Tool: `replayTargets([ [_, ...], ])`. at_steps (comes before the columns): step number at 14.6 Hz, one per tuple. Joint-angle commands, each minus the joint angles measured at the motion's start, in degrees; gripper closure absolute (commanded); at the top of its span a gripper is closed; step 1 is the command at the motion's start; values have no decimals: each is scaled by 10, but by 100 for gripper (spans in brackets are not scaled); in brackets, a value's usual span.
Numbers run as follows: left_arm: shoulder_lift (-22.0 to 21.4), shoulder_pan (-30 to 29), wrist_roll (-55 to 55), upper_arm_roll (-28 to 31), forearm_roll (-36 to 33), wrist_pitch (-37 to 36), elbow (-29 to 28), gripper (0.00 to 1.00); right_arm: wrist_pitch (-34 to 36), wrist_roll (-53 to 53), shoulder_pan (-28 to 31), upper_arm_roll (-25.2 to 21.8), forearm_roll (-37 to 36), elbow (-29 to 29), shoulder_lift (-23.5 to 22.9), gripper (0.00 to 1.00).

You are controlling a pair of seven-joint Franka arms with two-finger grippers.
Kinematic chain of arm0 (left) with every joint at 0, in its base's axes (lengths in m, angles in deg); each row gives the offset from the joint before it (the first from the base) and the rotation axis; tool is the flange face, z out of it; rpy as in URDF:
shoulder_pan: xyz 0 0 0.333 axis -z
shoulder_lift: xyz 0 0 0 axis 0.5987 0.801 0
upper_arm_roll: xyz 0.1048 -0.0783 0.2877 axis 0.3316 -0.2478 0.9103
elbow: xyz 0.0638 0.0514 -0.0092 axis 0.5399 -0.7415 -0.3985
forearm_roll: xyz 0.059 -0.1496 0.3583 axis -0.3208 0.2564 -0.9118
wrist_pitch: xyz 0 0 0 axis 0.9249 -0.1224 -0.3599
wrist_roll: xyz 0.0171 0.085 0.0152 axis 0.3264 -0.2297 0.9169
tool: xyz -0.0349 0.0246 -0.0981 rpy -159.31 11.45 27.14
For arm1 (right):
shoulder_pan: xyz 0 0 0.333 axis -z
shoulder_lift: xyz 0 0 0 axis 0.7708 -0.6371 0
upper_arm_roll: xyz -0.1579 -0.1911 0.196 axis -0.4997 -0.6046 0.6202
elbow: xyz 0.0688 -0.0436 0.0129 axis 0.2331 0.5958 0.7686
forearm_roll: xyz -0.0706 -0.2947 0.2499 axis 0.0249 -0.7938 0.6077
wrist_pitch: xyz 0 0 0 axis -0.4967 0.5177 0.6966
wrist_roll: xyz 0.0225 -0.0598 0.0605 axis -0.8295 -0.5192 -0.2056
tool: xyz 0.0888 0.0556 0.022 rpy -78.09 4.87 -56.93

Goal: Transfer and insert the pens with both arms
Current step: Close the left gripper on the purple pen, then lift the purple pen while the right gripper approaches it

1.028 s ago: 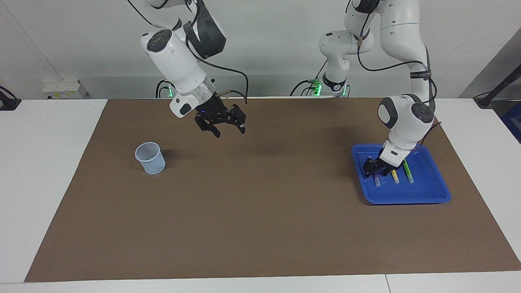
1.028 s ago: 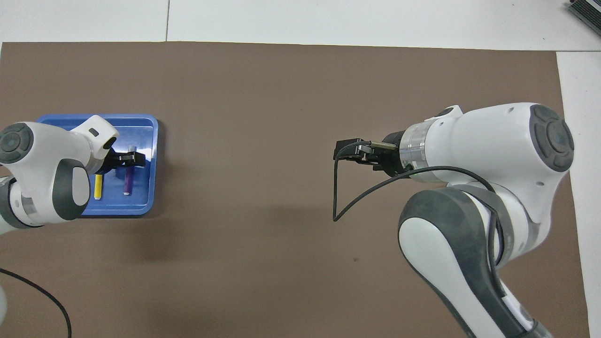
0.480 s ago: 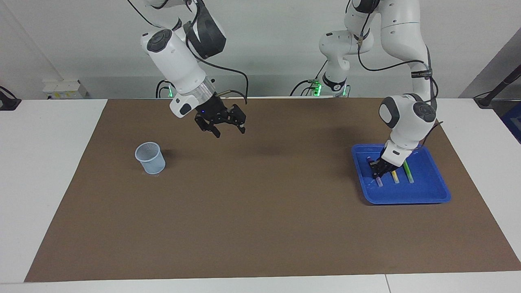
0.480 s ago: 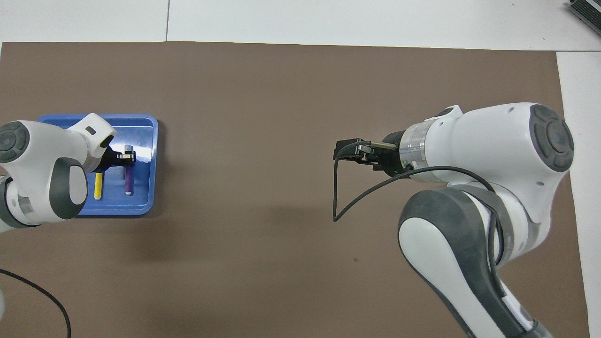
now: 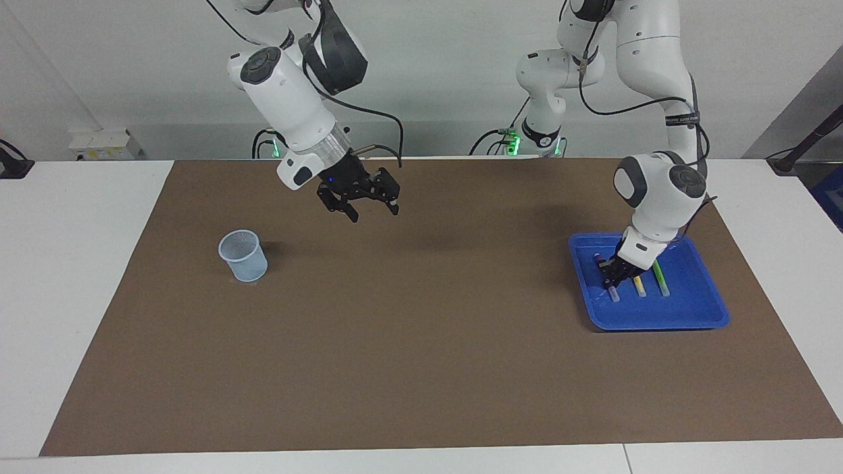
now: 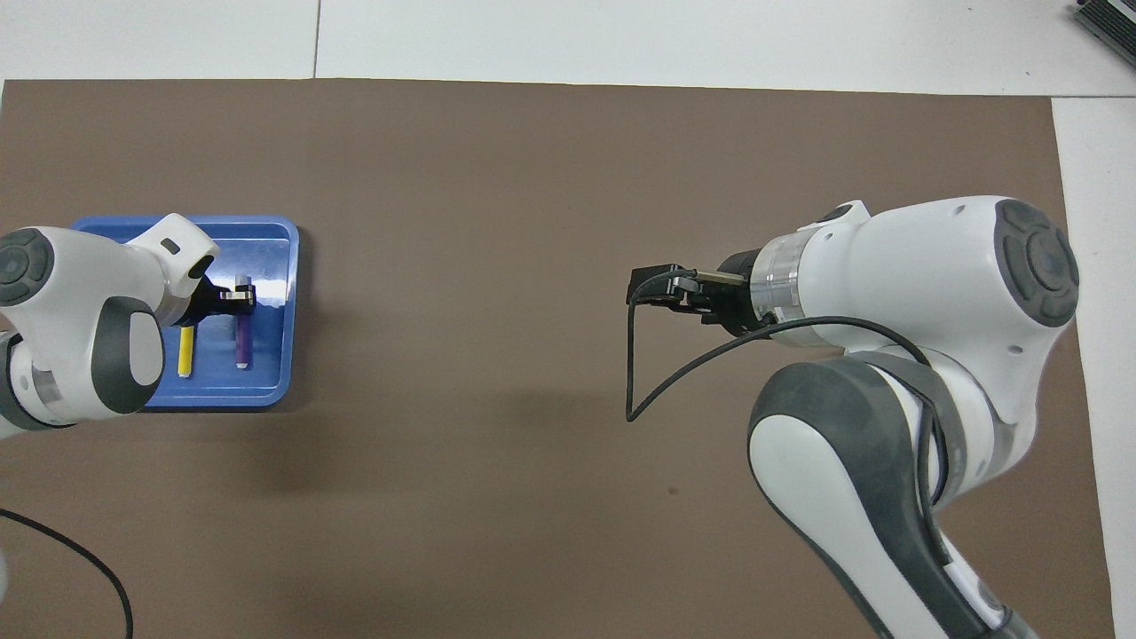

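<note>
Three pens lie side by side in the blue tray [image 5: 658,317] at the left arm's end of the table: a purple pen [image 5: 612,292], a yellow pen [image 5: 638,286] and a green pen [image 5: 660,280]. My left gripper [image 5: 609,279] is down in the tray, shut on the purple pen [image 6: 241,342], whose pale end pokes out past the fingers. In the overhead view the yellow pen [image 6: 186,351] shows beside my left gripper [image 6: 238,298], while the arm hides the green pen. My right gripper [image 5: 374,213] hangs open and holds nothing, above the brown mat.
A pale blue mesh cup [image 5: 243,255] stands upright on the mat toward the right arm's end; my right arm hides it in the overhead view. The brown mat [image 5: 421,355] covers most of the white table. A black cable loops below my right gripper [image 6: 643,288].
My left gripper has closed on the purple pen in the tray. The right arm has barely moved.
</note>
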Motion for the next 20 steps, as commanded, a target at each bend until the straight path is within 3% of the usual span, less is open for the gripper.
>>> replayTargets([
  [1,-1,-1,-1,3,8,-81,43,100,-9,-6,-2,0,14,3,2,0],
  [5,-19,0,62,1,8,-212,120,100,-9,-6,-2,0,14,2,2,0],
  [8,-39,6,185,-6,25,-270,150,100,-9,-8,-5,0,15,1,1,0],
  [10,-66,6,272,-9,87,-279,150,100,-10,-8,-6,0,17,0,0,0],
  [17,-118,7,521,-24,185,-319,146,100,-34,-16,-10,0,101,-3,-3,0],
  [20,-135,7,601,-24,245,-330,142,100,-65,-46,-48,0,109,-7,-5,0],
])
